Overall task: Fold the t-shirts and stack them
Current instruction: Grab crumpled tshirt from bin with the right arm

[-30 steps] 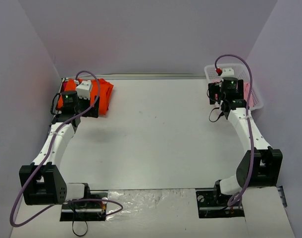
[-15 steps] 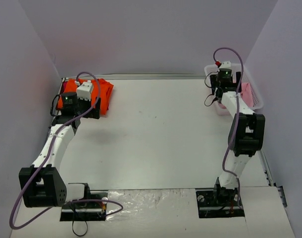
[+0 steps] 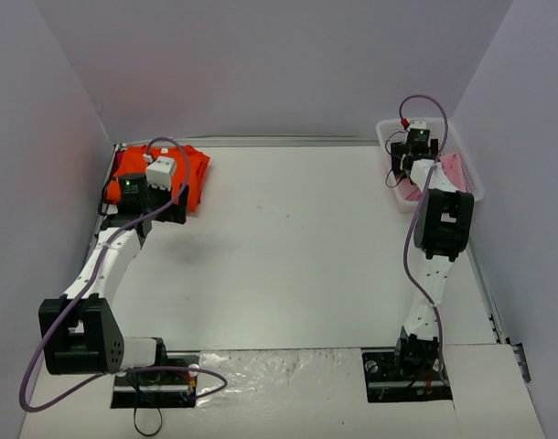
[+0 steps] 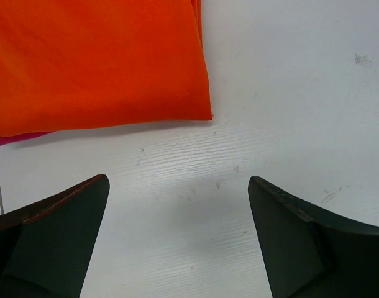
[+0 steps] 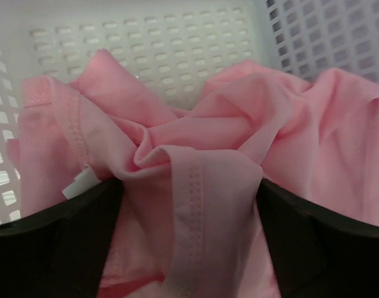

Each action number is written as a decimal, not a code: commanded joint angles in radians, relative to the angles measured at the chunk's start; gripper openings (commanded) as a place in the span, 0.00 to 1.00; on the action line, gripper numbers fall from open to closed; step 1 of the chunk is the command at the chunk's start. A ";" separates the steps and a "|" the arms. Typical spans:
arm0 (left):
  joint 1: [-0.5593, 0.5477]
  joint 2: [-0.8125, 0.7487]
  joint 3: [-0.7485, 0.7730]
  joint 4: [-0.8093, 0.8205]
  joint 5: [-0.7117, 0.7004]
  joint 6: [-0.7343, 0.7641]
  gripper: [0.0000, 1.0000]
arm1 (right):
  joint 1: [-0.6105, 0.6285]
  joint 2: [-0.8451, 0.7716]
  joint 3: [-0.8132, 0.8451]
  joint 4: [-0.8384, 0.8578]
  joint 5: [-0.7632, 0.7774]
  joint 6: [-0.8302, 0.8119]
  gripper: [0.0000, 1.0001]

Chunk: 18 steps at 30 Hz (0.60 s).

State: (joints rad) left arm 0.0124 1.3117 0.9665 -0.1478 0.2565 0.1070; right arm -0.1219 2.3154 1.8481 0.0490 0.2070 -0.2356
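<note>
The bright orange t-shirt (image 3: 193, 174) lies folded flat at the table's back left corner; it fills the top of the left wrist view (image 4: 96, 62). My left gripper (image 3: 172, 207) (image 4: 177, 186) is open and empty, over bare table just in front of the shirt's near edge. The light pink t-shirt (image 3: 453, 170) (image 5: 208, 124) lies crumpled in the white mesh basket (image 3: 389, 133) at the back right. My right gripper (image 3: 414, 170) (image 5: 189, 186) is down in the basket, jaws wide apart, with a hemmed fold of pink cloth between the fingers.
The basket's mesh walls (image 5: 146, 37) stand close behind and to the right of the pink shirt. A thin strip of magenta cloth (image 4: 15, 138) shows under the orange shirt's left edge. Grey walls close in the table at the back and both sides.
My right arm has stretched forward and the gripper has gone down into the basket onto the pink shirt. My left gripper has shifted slightly to the right by the orange shirt.
</note>
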 commanded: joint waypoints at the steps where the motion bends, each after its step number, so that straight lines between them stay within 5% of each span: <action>1: -0.002 0.003 0.008 0.014 -0.011 0.026 0.94 | -0.010 0.045 0.057 -0.100 -0.083 0.033 0.76; 3: -0.002 0.003 0.006 0.011 -0.007 0.028 0.94 | -0.012 0.048 0.059 -0.104 -0.087 0.032 0.35; 4: -0.002 0.003 0.005 0.013 0.000 0.028 0.94 | -0.012 0.044 0.051 -0.109 -0.084 0.030 0.00; 10: -0.002 -0.003 0.003 0.013 0.004 0.026 0.94 | -0.007 -0.077 -0.044 -0.107 -0.051 0.035 0.00; 18: -0.002 -0.022 0.021 -0.022 0.043 0.034 0.97 | 0.080 -0.430 -0.135 -0.101 -0.023 0.062 0.00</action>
State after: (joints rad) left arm 0.0124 1.3167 0.9665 -0.1539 0.2733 0.1284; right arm -0.0975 2.1010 1.7061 -0.0673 0.1593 -0.1940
